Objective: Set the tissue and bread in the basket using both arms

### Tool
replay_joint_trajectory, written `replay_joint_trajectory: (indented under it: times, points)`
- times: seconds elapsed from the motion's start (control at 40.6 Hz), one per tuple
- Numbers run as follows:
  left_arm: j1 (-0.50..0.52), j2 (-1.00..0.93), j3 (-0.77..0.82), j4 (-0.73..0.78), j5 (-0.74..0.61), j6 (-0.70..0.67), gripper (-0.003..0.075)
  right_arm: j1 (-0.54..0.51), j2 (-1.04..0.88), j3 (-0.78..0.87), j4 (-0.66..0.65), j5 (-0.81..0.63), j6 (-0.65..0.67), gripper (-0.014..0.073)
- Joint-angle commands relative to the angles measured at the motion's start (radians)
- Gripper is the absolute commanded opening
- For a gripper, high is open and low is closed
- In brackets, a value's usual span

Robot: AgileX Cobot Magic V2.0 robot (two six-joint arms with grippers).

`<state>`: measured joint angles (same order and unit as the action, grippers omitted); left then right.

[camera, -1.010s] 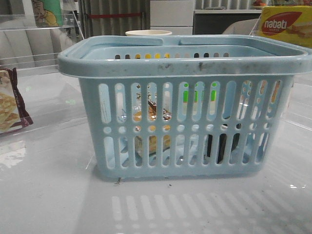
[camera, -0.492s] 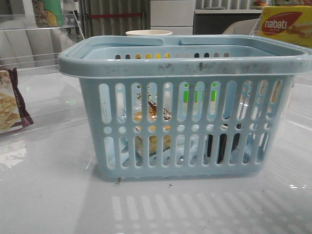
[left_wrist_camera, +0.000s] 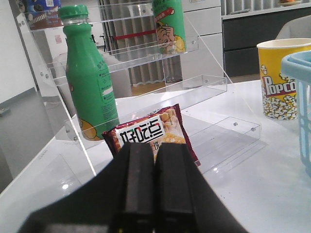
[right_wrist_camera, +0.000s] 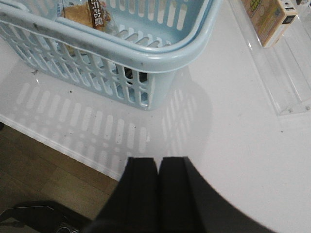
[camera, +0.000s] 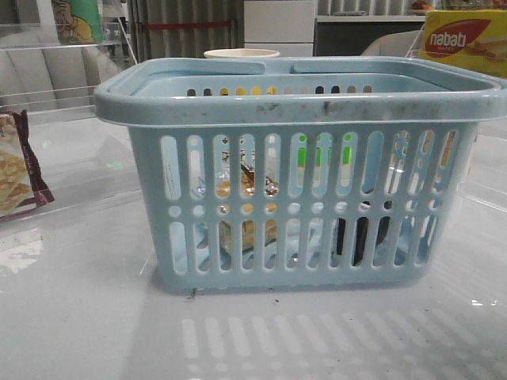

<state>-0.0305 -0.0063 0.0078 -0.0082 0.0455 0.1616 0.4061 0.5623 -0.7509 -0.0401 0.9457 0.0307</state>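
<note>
The light-blue basket [camera: 293, 103] stands in the middle of the table. Through its slots I see the bread [camera: 247, 188] in its clear bag on the left inside and the dark tissue [camera: 360, 237] pack upright on the right inside. In the right wrist view the bread [right_wrist_camera: 85, 12] lies inside the basket [right_wrist_camera: 160, 60], and something dark, perhaps the tissue [right_wrist_camera: 129, 73], shows through the slots. My right gripper [right_wrist_camera: 158, 161] is shut and empty, back from the basket over the table's front edge. My left gripper [left_wrist_camera: 154, 146] is shut and empty, left of the basket. Neither gripper shows in the front view.
A maroon-edged cracker packet [left_wrist_camera: 150, 133] lies just beyond my left gripper, with a green bottle [left_wrist_camera: 90, 82] and clear acrylic shelves [left_wrist_camera: 194, 87] behind it. A popcorn cup [left_wrist_camera: 282, 77] stands behind the basket. A yellow nabati box [camera: 463, 39] sits at the back right.
</note>
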Motion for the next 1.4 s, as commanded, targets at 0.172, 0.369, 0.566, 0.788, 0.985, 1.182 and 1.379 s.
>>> replay_joint_trajectory:
  times: [0.172, 0.369, 0.566, 0.788, 0.985, 1.182, 1.379]
  points:
    - [0.002, -0.018, -0.002, -0.007, -0.088, -0.009, 0.0091, -0.003, 0.004, -0.025, -0.016, -0.060, 0.002, 0.0057]
    - [0.002, -0.018, -0.002, -0.007, -0.088, -0.009, 0.0091, -0.049, -0.062, 0.020, -0.038, -0.113, -0.007, 0.0057]
    - [0.002, -0.018, -0.002, -0.007, -0.088, -0.009, 0.0091, -0.231, -0.210, 0.206, -0.064, -0.393, -0.008, 0.0057]
    - [0.002, -0.018, -0.002, -0.007, -0.088, -0.009, 0.0091, -0.380, -0.388, 0.464, -0.059, -0.634, -0.008, 0.0057]
    - [0.002, -0.018, -0.002, -0.007, -0.088, -0.009, 0.0091, -0.433, -0.497, 0.653, -0.037, -0.792, -0.007, 0.0057]
    - [0.002, -0.018, -0.002, -0.007, -0.088, -0.009, 0.0091, -0.439, -0.589, 0.780, -0.021, -0.931, -0.007, 0.0057]
    - [0.002, -0.017, -0.002, -0.007, -0.088, -0.009, 0.0091, -0.441, -0.590, 0.780, -0.021, -0.946, -0.007, 0.0057]
